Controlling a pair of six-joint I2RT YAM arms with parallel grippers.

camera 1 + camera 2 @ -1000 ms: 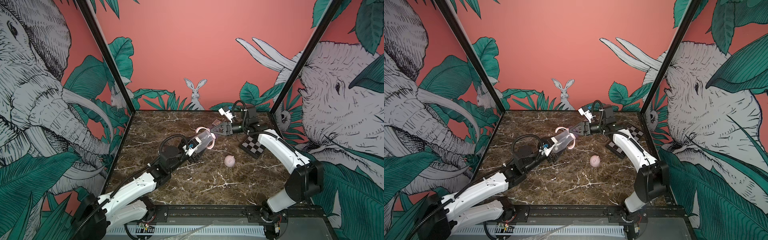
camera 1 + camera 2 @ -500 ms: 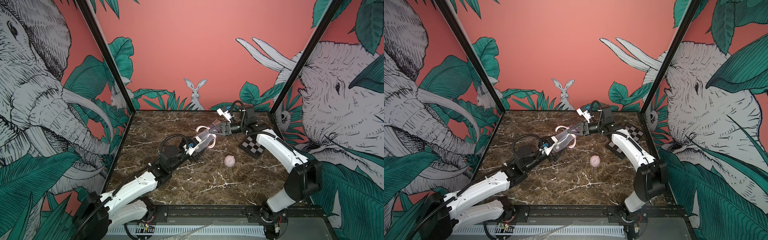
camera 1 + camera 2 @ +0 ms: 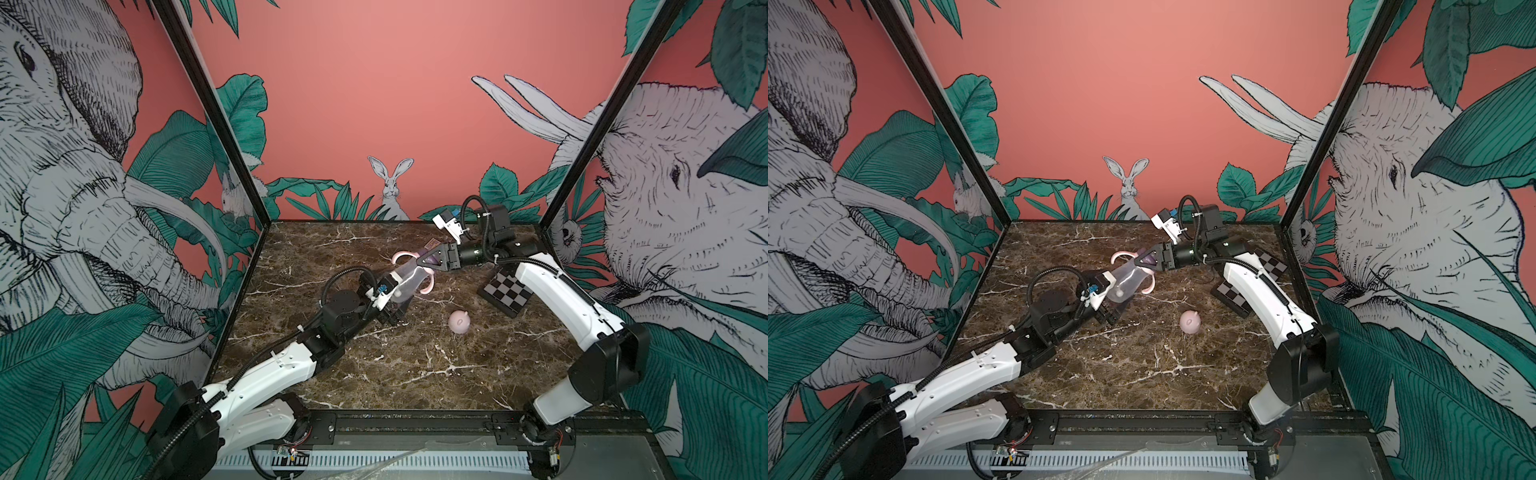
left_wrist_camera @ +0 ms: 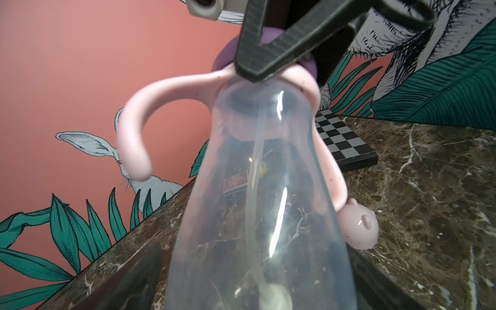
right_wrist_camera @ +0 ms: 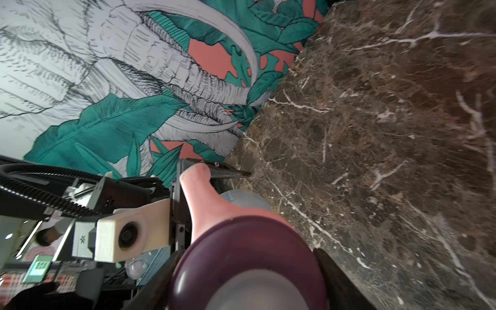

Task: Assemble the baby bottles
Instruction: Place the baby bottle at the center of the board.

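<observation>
Right gripper (image 3: 428, 260) has closed in place at the top of the bottle (image 3: 409, 279) and now has its dark, woven-looking fingers pinched across the purple ring (image 4: 222, 56). Meanwhile the left gripper (image 3: 400, 297) went from clamped to spread wide, so its blurry black fingers (image 4: 128, 276) just sit either side of the bottle's fat end, the lower one clearly off it in both top views. The bottle hangs in the air between the two grippers, over the back-middle of the brown veined marble table (image 3: 415, 365). It's clear, slightly cloudy plastic, pear-shaped, skinny at the neck and wide at the base, with glare streaks down the wall. A thin pale straw (image 4: 257, 150) runs down the inside to a small round blob at the end. The collar ring (image 4: 193, 80) is matte pale pink, with two loop handles curling back toward the base. The purple part is a glossy, opaque ring around a pale centre. The bottle's long axis runs diagonally: base toward the left gripper, nipple end tipped up toward the back right. The glossy pink cap (image 3: 459, 322) with little ears hasn't budged; it sits on the marble nearer the front, well apart. The checkered board (image 3: 505, 293) lies flat by the right arm.
</observation>
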